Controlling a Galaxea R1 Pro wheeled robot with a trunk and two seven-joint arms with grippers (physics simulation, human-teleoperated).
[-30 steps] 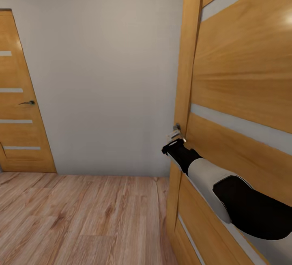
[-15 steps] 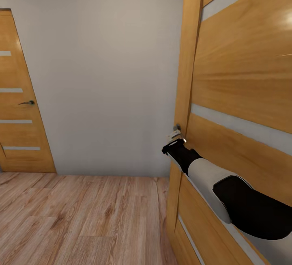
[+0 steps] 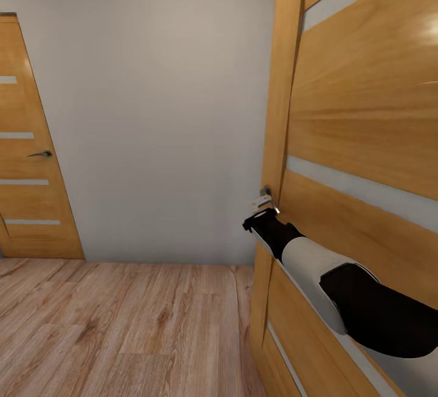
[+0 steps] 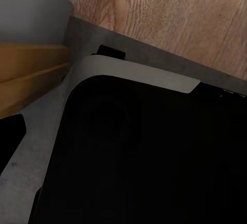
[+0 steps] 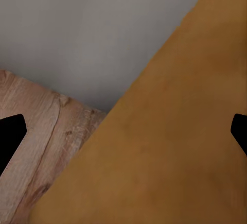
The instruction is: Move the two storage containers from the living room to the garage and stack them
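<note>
Head view: arm (image 3: 316, 269) against door (image 3: 365, 141).

A home interior, likely a hallway. Light wood-plank flooring (image 3: 121, 324) meets a plain grey-white wall (image 3: 158, 111). Two honey-coloured wooden doors with pale horizontal inset strips stand here: a closed door (image 3: 30, 160) with a dark lever handle (image 3: 41, 154), and a nearer door (image 3: 359, 141) at the right.

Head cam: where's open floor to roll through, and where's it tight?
Open: the wood-plank floor between the far door on the left and the near door on the right, bounded behind by the grey wall. Tight: the right side, where the right end effector is up against the near door's edge.
</note>
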